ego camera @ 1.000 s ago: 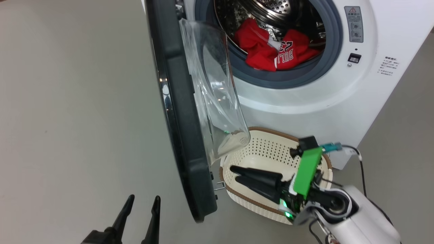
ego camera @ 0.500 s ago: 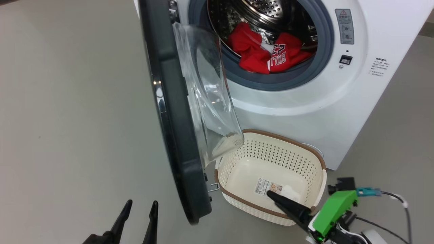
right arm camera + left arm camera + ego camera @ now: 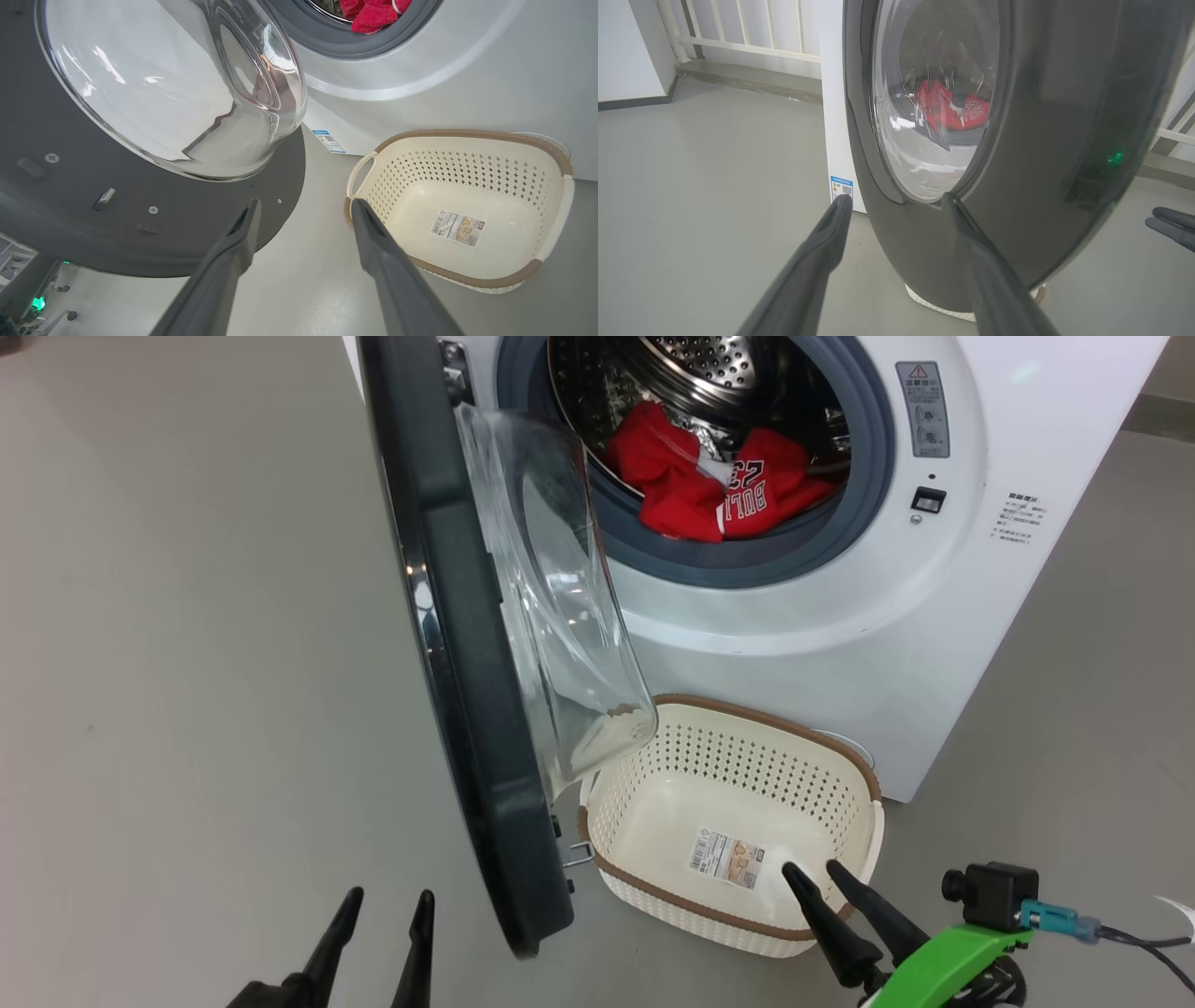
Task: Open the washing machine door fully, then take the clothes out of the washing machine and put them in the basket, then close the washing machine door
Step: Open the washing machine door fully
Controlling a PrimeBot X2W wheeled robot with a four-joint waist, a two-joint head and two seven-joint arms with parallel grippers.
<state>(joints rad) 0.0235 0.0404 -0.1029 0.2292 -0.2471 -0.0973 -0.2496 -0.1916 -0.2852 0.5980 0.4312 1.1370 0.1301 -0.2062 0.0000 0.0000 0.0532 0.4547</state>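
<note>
Both claws wide, empty. Left claw [image 3: 390,893] sits low, washing machine door [image 3: 467,709] just to its right, swung out for drum access. Basket [image 3: 766,717] just ahead of right claw [image 3: 811,866], likely placed below the opening for short drops. Clothes [image 3: 719,485] farther ahead and above, inside washing machine [image 3: 794,644].

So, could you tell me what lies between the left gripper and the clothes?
The door stands between them: in the left wrist view, the clothes show through its glass.
</note>
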